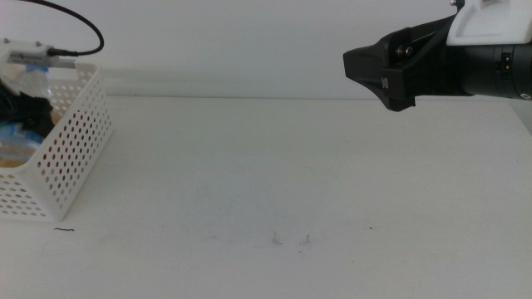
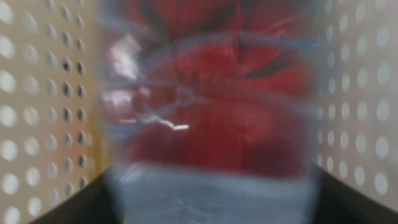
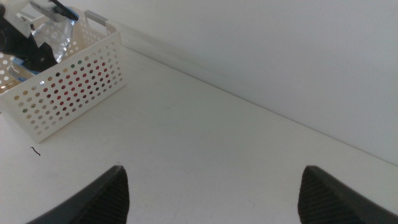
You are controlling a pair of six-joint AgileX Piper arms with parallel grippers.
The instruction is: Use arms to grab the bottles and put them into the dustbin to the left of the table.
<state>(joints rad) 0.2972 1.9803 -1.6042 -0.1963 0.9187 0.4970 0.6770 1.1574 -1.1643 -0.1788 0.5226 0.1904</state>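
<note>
Holding position, itemised as follows.

Item 1, right gripper (image 1: 366, 65): mine, hanging high over the far right part of the table (image 1: 274, 166), jaws spread wide with nothing between them (the right wrist view shows only bare tabletop in the gap).

Item 2, left gripper (image 1: 25, 112): mine, down inside the dustbin (image 1: 71, 145) at the table's left edge. Its jaws are opening around the clear water bottle (image 2: 208, 124), which fills the left wrist view, blurred.

Item 3, red can (image 2: 214, 93): seen only as a red mass through the bottle's clear wall in the left wrist view; as red behind the basket holes in the right wrist view. Exact pose cannot be told.

Item 4, open room: the whole tabletop from the dustbin's near wall to the right edge lies bare, save a short dark mark (image 1: 63, 229) just beside the basket's near corner and tiny specks (image 1: 291, 241) toward the front.

Item 5, obstructions: a black cable (image 1: 75, 21) arcs above the dustbin's far rim; perforated walls close in on both sides of the bottle.

Item 6, view differences: the middle view hides the bin's contents behind the left arm; the yellow bottle is not made out in any view.
</note>
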